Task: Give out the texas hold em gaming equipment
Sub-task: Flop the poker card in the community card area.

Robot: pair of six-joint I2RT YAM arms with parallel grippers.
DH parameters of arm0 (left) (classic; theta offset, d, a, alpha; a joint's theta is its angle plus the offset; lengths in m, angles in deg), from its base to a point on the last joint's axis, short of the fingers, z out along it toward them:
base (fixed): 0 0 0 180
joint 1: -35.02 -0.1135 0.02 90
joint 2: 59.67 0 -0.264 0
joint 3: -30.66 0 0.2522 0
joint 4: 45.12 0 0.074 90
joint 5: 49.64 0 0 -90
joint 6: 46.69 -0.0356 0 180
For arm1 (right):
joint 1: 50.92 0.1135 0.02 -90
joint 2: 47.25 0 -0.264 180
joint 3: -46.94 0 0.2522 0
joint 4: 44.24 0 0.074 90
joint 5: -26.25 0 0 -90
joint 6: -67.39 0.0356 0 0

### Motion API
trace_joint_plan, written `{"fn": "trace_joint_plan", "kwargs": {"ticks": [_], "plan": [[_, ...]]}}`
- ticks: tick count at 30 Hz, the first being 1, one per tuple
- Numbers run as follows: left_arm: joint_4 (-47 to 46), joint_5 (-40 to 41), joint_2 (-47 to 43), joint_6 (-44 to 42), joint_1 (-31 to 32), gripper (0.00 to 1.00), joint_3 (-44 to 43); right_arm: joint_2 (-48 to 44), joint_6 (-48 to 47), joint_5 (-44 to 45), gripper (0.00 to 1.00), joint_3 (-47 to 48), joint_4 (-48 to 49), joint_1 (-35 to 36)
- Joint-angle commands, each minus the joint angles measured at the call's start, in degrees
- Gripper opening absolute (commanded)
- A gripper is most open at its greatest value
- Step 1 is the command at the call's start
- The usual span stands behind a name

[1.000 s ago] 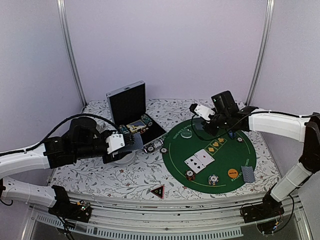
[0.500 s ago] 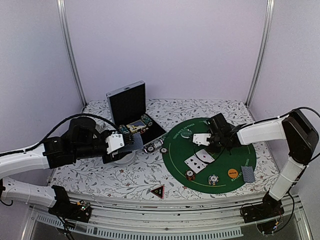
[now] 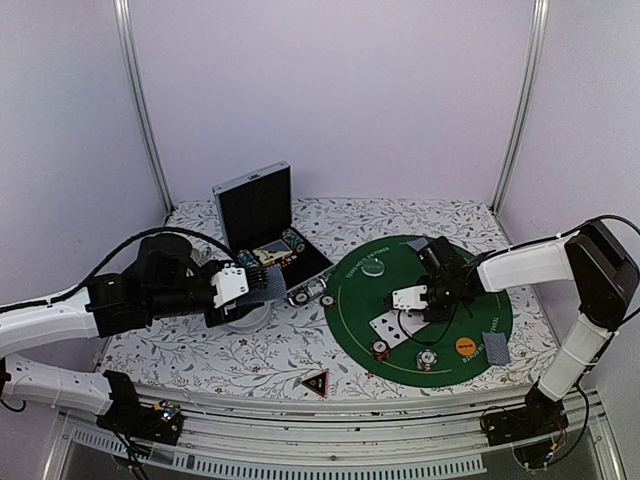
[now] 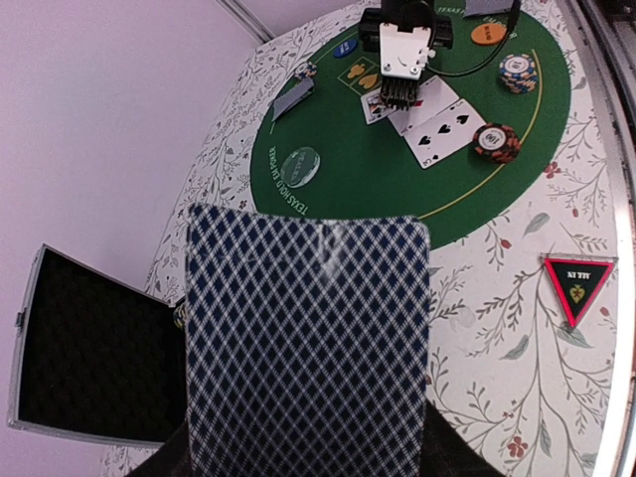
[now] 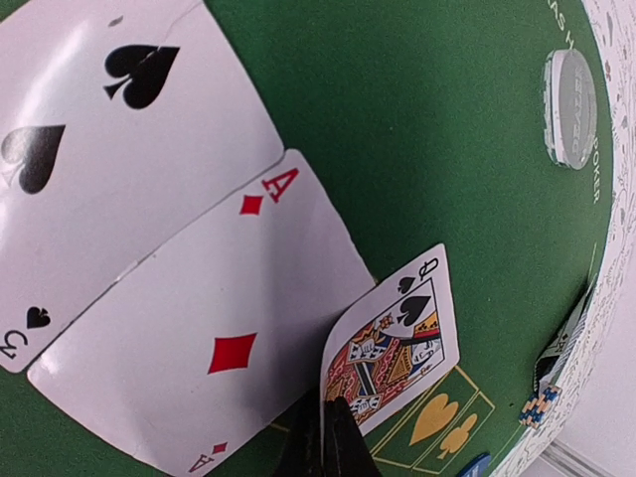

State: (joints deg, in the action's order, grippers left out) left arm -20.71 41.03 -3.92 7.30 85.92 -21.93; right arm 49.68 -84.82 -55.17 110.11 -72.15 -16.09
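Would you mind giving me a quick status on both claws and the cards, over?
Left claw holding blue-backed deck, off the green mat. Right claw shut on queen of spades, low by ace of diamonds. Nothing in the way.

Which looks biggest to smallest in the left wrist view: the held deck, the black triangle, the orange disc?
1. held deck, inflated by sitting right at the camera
2. black triangle
3. orange disc, farthest away, so its true size is unsure

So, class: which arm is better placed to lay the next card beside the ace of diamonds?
Right: the right gripper pinches the queen of spades right by that ace; the left gripper holds a blue-backed deck off the mat.
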Motion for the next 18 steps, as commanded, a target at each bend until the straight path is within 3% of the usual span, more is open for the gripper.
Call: {"fn": "trace_joint_plan", "kwargs": {"ticks": [1, 18], "plan": [[-1.0, -0.3, -0.8, -0.3, 0.1, 0.53, 0.2, -2.1, -1.6, -1.3, 0.02, -1.0, -3.8, -1.4], [-1.0, -0.3, -1.2, -0.3, 0.1, 0.53, 0.3, -5.1, -6.7, 0.0, 0.02, -3.5, -4.0, -2.9]]}}
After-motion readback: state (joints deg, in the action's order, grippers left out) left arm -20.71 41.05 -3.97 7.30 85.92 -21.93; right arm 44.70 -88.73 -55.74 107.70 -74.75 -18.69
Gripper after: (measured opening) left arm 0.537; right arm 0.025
